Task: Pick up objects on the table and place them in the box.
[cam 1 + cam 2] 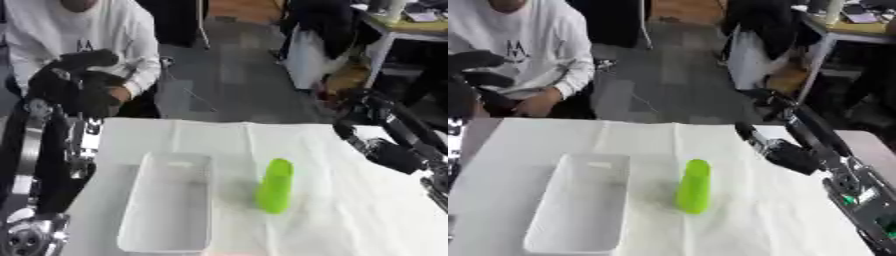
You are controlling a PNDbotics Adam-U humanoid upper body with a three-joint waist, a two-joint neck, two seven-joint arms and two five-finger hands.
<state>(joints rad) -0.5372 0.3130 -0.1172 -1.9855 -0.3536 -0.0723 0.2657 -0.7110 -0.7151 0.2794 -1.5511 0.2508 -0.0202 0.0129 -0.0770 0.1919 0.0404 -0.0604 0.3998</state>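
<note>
A bright green cup [276, 186] stands upside down on the white cloth, near the middle of the table. Just to its left lies a shallow white box [179, 157], long side running away from me, with nothing visible inside. My right hand [785, 152] hangs above the cloth to the right of the cup and further back, well apart from it, open and holding nothing. My left hand [75, 86] is raised over the table's far left corner, fingers relaxed and empty.
The white cloth [754, 220] covers most of the table, with bare room to the right of the cup and in front of it. Beyond the far edge is grey floor, and a desk [859, 27] stands at the back right.
</note>
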